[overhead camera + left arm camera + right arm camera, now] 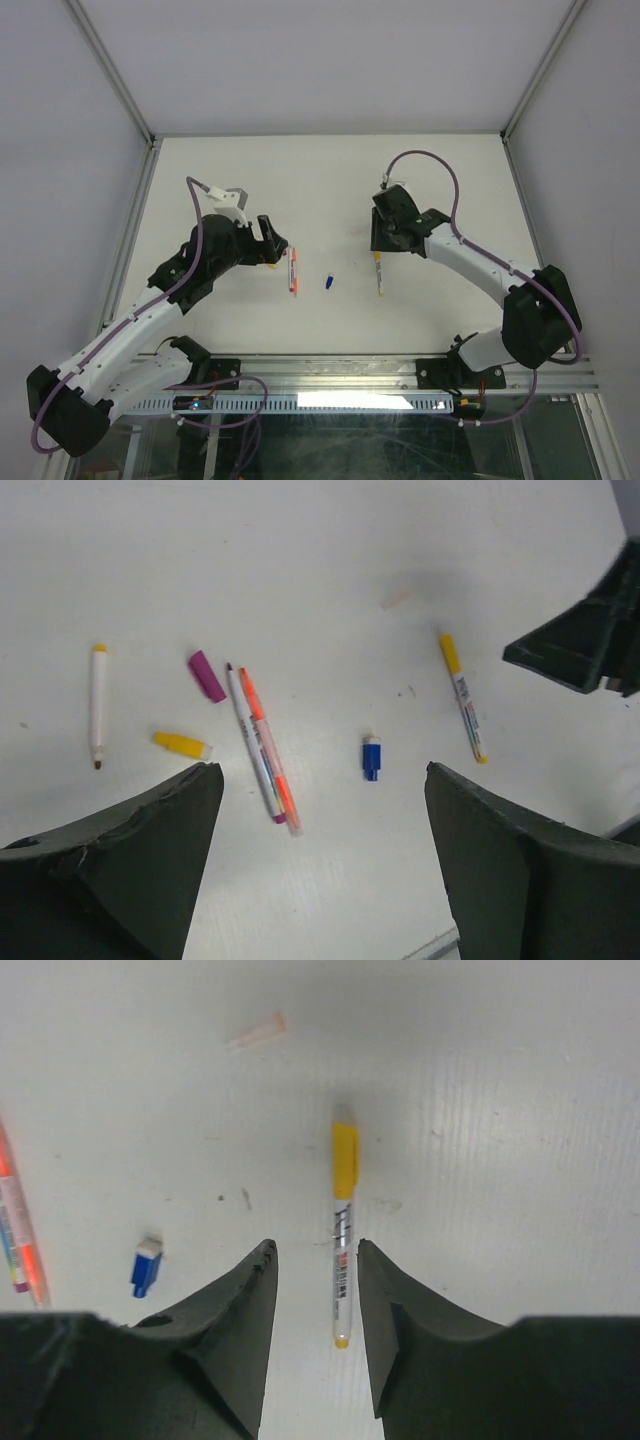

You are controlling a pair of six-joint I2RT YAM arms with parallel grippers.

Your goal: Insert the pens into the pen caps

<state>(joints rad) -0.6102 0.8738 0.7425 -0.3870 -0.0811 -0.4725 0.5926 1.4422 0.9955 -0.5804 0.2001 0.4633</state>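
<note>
One yellow-capped pen (342, 1260) is judged done; it lies on the worktop (320, 190) below the narrowly parted right hand (315, 1250), ungripped. The left hand (322, 775) is spread wide, empty. A purple cap (207, 675), yellow cap (182, 744) and blue cap (371, 757) lie loose.

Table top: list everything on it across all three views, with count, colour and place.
yellow pen: one, white and yellow, below the right gripper's fingers
orange pen: one, mid-table, alongside the purple-ended pen
purple-ended pen: one, white barrel, beside the orange pen
lone pen: one, white with a yellow end, far left
blue cap: one, between the pen pair and the yellow pen
purple cap: one, left of the pair
yellow cap: one, nearer than the purple cap
pale pink cap: one, translucent, beyond the yellow pen
table: one, white
left gripper: open, above the pair
right gripper: open, above the yellow pen
</note>
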